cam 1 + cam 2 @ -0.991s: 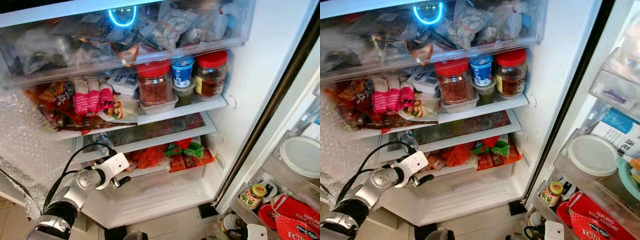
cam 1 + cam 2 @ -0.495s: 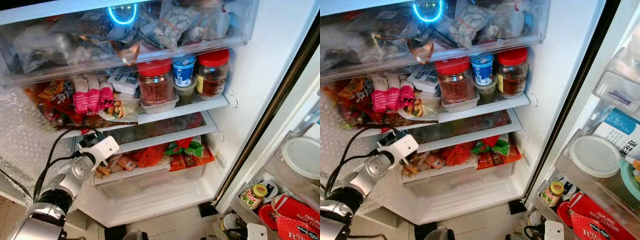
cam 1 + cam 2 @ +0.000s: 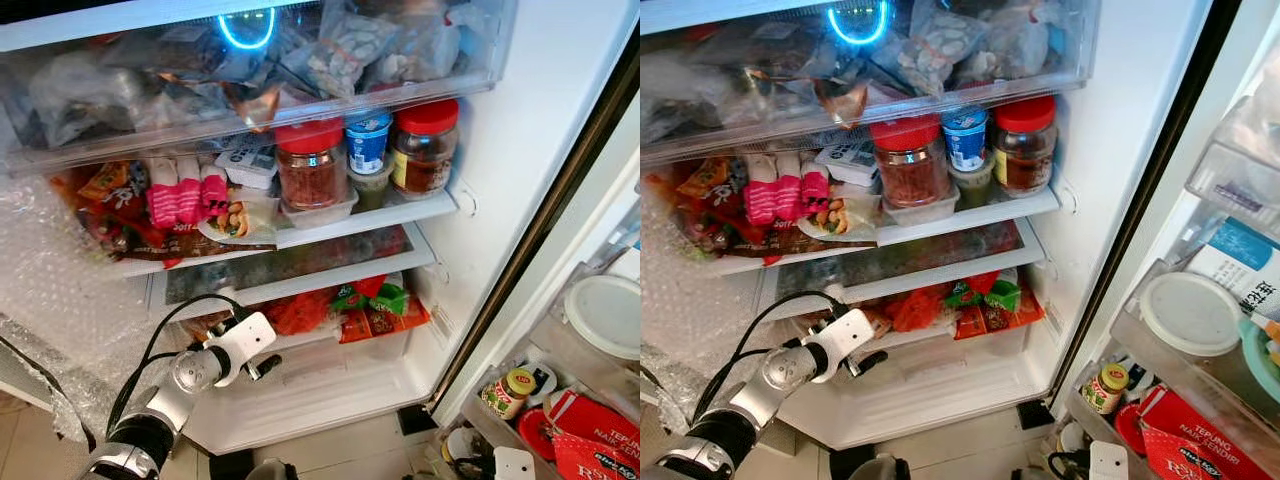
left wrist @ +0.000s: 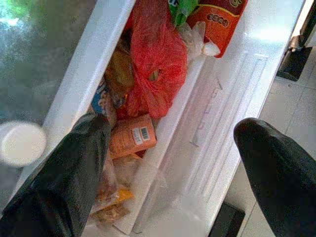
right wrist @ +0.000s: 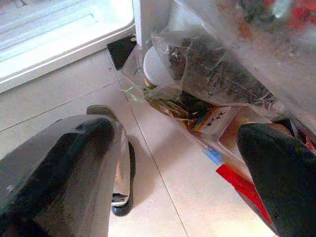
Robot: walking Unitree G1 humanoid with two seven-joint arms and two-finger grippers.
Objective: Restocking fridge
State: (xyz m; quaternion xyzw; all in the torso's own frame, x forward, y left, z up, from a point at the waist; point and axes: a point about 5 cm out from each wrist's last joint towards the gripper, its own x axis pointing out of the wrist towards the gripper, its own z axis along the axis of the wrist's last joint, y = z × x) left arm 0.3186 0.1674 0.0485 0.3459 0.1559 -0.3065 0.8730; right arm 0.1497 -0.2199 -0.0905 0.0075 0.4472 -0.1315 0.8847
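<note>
Two red-lidded jars (image 3: 311,163), one blue-lidded tub (image 3: 366,142), perhaps more behind.

Left arm (image 3: 165,400): silver jointed segments, white wrist block, looping black cable; black tapered fingers (image 4: 64,182).

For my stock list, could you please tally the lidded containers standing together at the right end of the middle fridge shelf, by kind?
Red-lidded jars: 2
Blue yogurt cup: 1
Clear flat tub under the left jar: 1
Small jar under the yogurt cup: 1
Total: 5
</note>
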